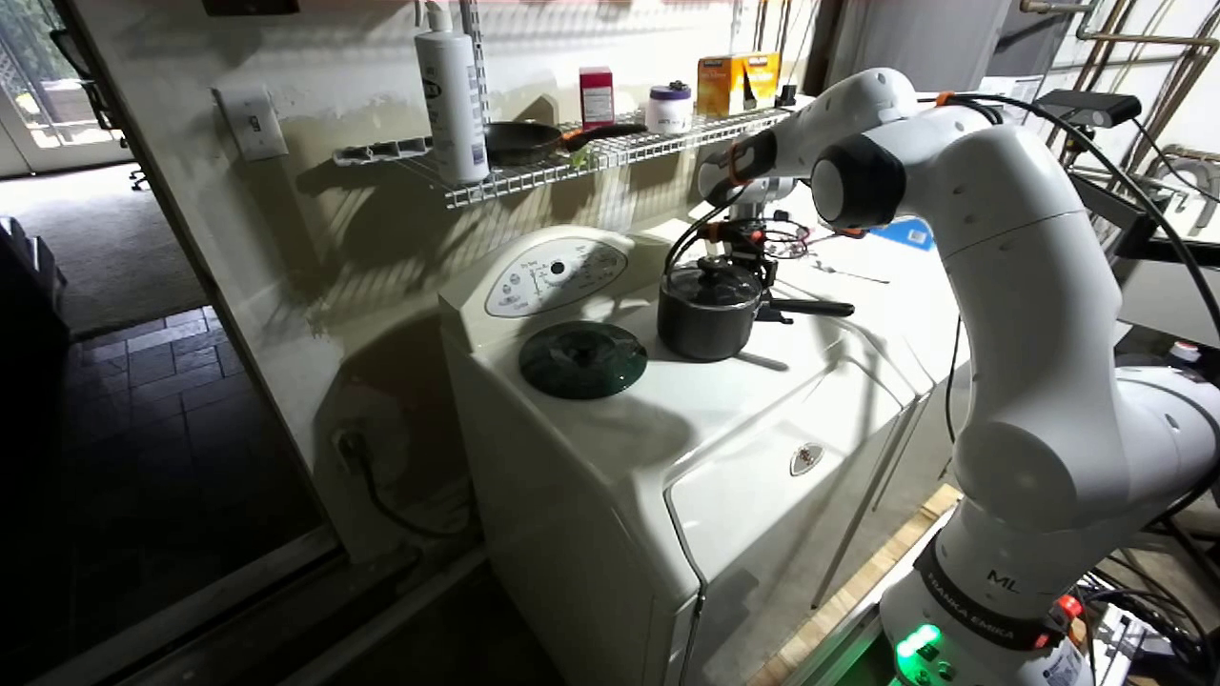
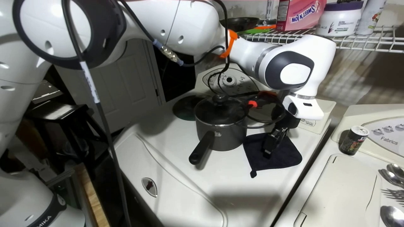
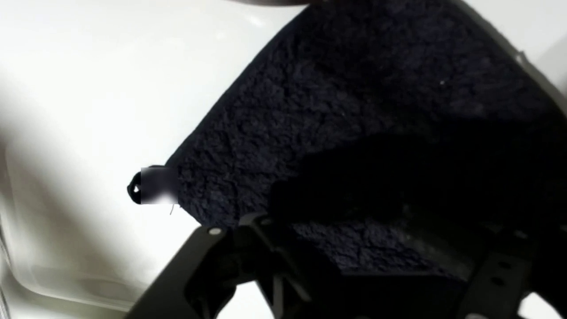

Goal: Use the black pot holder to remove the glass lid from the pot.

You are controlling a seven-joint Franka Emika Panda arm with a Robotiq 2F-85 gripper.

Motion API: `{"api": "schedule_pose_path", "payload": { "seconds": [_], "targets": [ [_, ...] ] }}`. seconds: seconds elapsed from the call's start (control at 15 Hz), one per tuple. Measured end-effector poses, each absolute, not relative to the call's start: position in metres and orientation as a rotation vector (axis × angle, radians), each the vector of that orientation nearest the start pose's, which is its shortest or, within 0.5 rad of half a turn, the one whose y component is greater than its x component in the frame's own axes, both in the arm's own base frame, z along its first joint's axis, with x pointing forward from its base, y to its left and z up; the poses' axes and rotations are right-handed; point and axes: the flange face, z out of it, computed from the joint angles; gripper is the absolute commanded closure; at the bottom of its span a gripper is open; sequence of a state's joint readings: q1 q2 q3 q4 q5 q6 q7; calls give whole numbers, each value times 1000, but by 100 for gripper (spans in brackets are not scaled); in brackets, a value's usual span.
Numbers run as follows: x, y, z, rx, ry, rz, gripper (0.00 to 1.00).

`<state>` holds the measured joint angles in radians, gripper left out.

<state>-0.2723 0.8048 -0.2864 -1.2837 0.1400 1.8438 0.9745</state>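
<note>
Worktop (image 2: pixel 230 176), smooth and glossy white, carries everything the job needs. Over it bends the white robot arm (image 1: pixel 1034 286), all rounded shells and dark joint caps, its far end poised beside the pot (image 2: pixel 225 138). From where I stand, the step under way looks like taking up the black pot holder (image 2: pixel 284 157); lifting the glass lid (image 2: pixel 217 114) is yet to come. The pot is the bulkiest of the task's things, a straight-sided grey-black metal drum with a dull finish and one long straight handle (image 2: pixel 202 147). Just beside it, on the side away from a dark green disc (image 1: pixel 583 367), the pot holder lies flat on the worktop: a soft, roughly square fabric with rounded corners, its face crinkled and almost navy in the wrist view. The lid sits on the pot, round and see-through, a thin bright band at its edge. Over the pot holder the hand (image 2: pixel 270 148) points downward, its fingers (image 3: pixel 498 272) apart with nothing gripped; how wide they stand, and whether the tips touch the fabric, I cannot tell. Next it should press in and pinch a good fold, since so floppy a thing could slip. Smaller still are the lid's dark knob (image 2: pixel 220 99), where the padded grip should end up, and the pot holder's little corner loop (image 2: pixel 253 173).
</note>
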Motion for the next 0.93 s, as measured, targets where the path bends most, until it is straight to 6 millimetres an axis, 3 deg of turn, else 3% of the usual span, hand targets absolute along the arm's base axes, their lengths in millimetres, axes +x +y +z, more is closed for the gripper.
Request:
{"api": "schedule_pose_path", "payload": {
  "seconds": [0.33,0.67,0.73,0.93],
  "targets": [
    [640,-333,271,-2355,2247,338,99],
    [642,-333,275,-2358,2245,331,99],
    [642,-333,275,-2361,2245,331,70],
    [643,-331,277,-2372,2238,322,55]
  ]
}}
